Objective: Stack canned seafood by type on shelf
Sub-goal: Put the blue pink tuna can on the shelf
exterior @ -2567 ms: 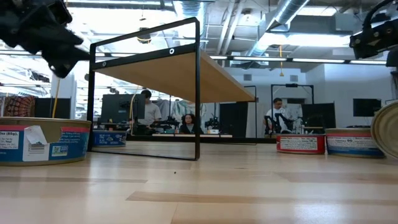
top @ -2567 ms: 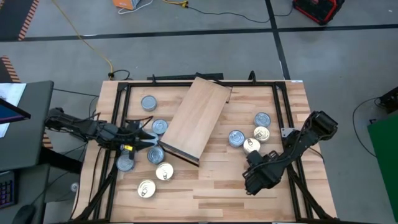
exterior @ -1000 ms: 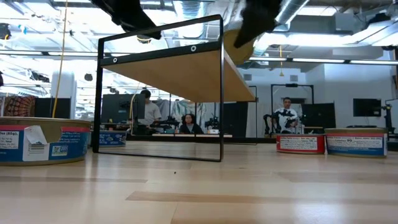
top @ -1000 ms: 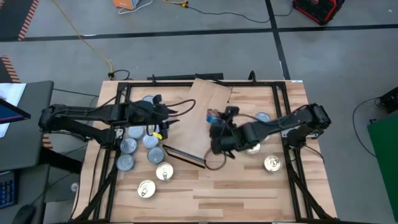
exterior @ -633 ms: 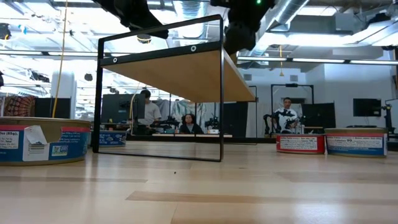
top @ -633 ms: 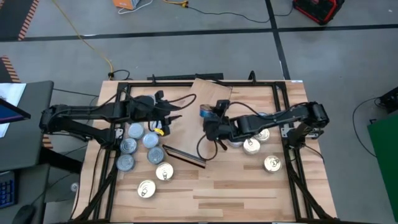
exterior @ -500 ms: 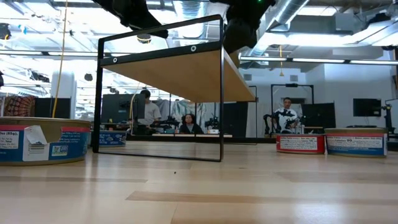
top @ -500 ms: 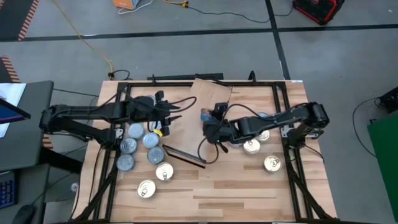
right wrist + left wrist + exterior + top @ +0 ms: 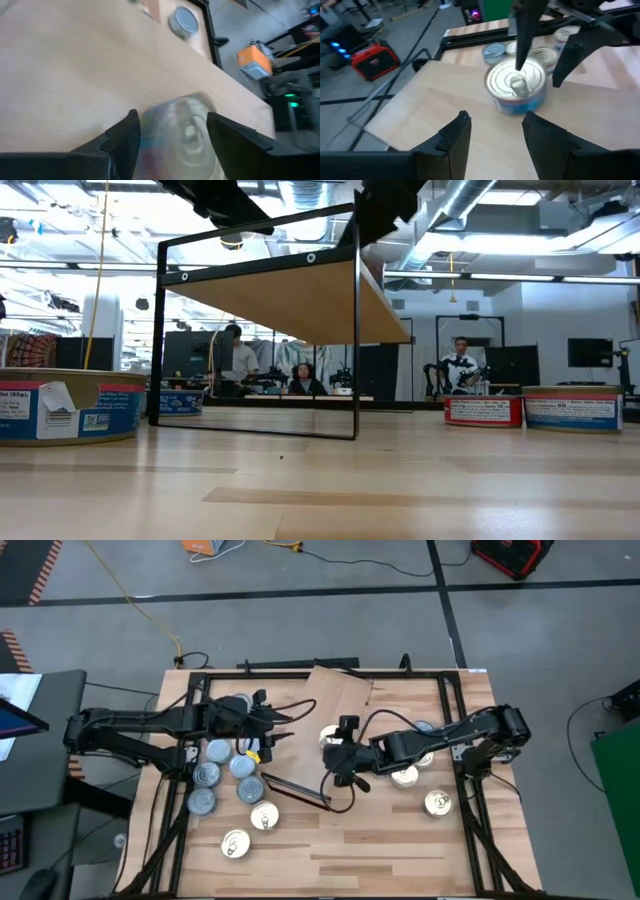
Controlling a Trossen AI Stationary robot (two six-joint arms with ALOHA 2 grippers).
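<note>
Right gripper (image 9: pixel 333 740) spread around a can (image 9: pixel 516 86) on the shelf (image 9: pixel 318 700); left gripper (image 9: pixel 283 726) (at nine o'clock) spread, empty.

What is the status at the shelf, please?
Right gripper open around a pull-tab can on the shelf. Left gripper open, facing it, empty. Nothing in the way.

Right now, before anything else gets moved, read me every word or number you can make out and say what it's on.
"(85g)": on the label of the near left can, low view; its remaining print is too small to read.
Red and blue labels on the right-hand cans: too small to read.
Label of the pull-tab can on the shelf: blurred.
</note>
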